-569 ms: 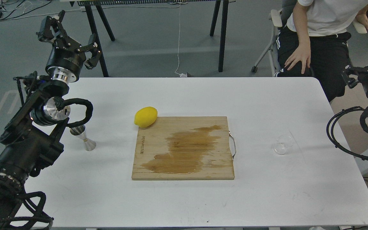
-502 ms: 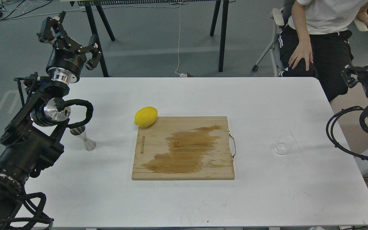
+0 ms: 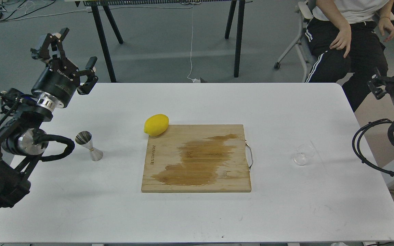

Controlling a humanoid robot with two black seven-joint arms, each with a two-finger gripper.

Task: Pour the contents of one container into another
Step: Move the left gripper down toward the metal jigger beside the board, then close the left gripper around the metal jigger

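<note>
Clearly nothing is poured yet: my left gripper hangs wide and empty, glass cup and steel jigger untouched; right gripper's spread I cannot tell.

Clear cup, steel jigger upright, apart

A short line of dark printed characters ran along the left edge of the wooden cutting board, turned sideways to the head view and too small to be read with certainty. White lettering was present on the black body of the left gripper, also too small and tilted to be made out. No other text, number or sign was legible.
</note>
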